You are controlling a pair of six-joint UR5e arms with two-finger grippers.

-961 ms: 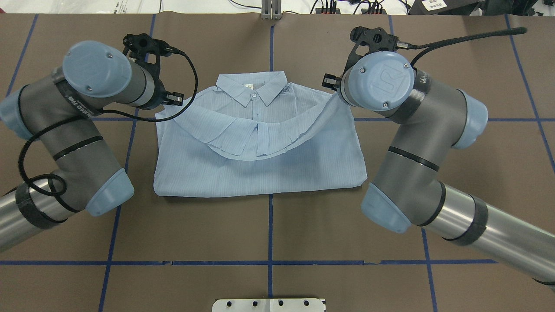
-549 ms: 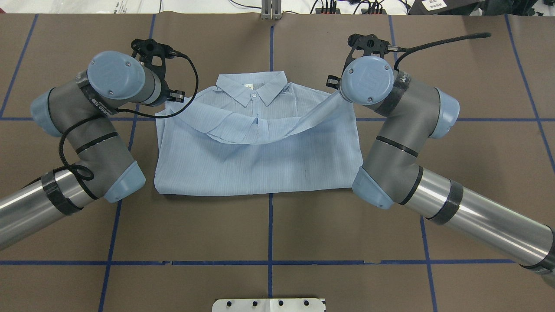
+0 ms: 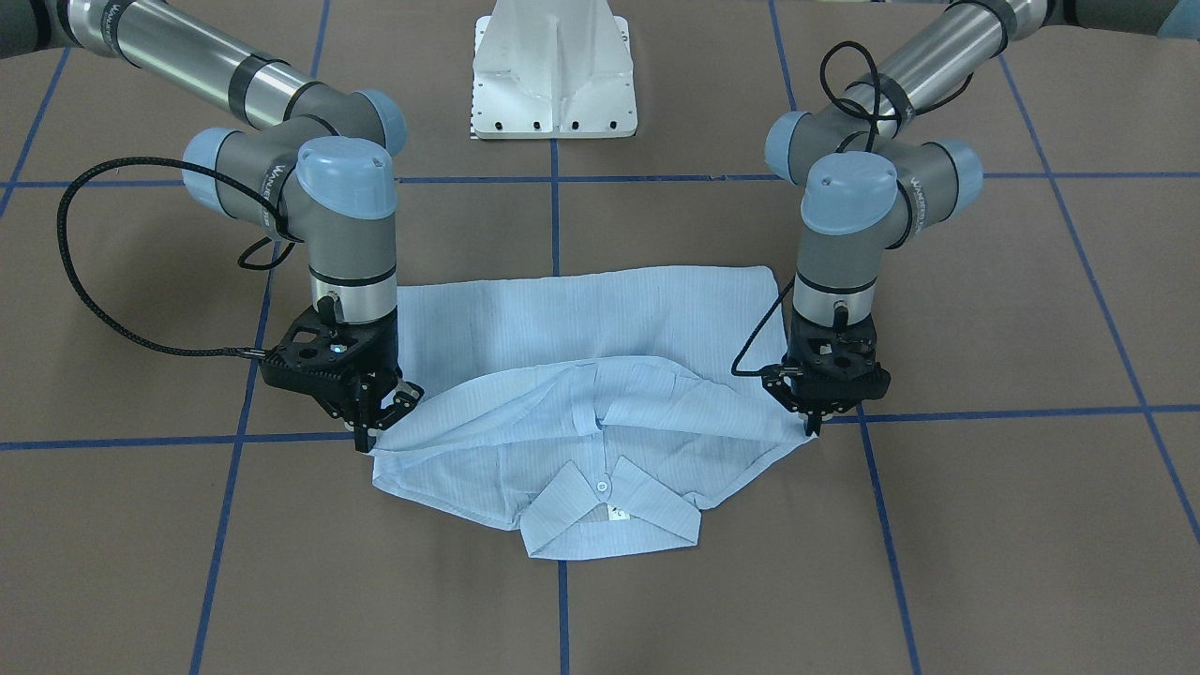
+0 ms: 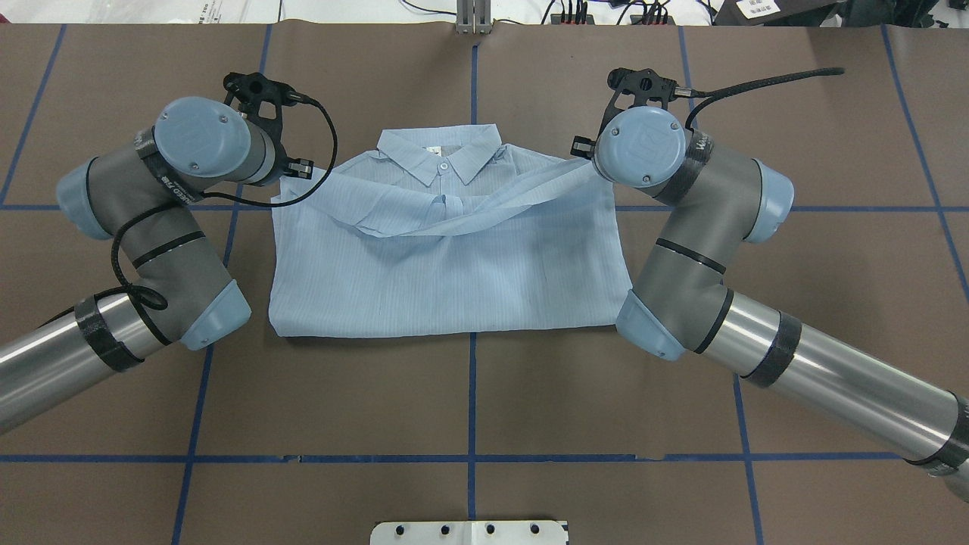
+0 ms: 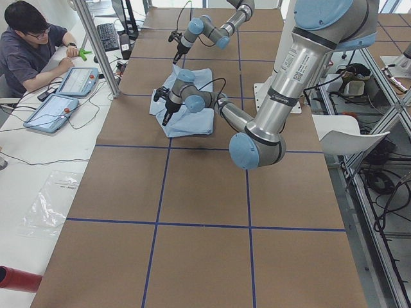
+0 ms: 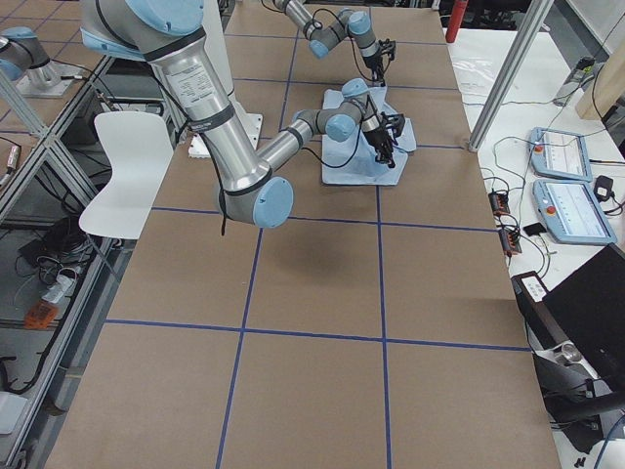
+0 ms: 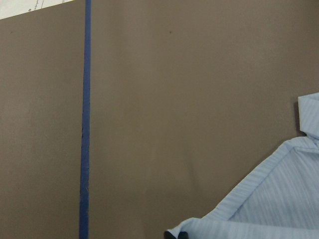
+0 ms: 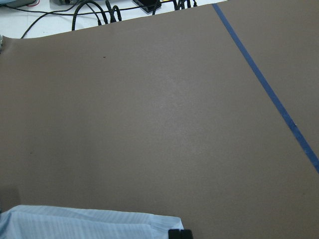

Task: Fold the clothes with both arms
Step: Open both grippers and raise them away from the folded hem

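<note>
The brown table (image 4: 469, 393), marked into squares by blue tape lines (image 4: 471, 378), carries everything; the left arm (image 4: 151, 250) and the right arm (image 4: 704, 250) reach in from the 2 sides and bend down at the shirt's 2 far corners. The light blue shirt (image 4: 454, 280) lies at the middle of the table, front up, collar on the side away from the robot; its near edge is a straight fold flat on the table, while a band of its cloth is raised and stretched across the chest between the 2 grippers, sagging a little in the middle just below the collar. The left gripper (image 3: 812, 427) points down at a slant with its jaws pinched together on 1 end of that band; the right gripper (image 3: 367, 433) does the same at the other end, jaws closed on the cloth, low over the table. The collar (image 4: 443, 155) lies flat and spread; 1 small pale button (image 3: 603, 485) shows at its centre.
</note>
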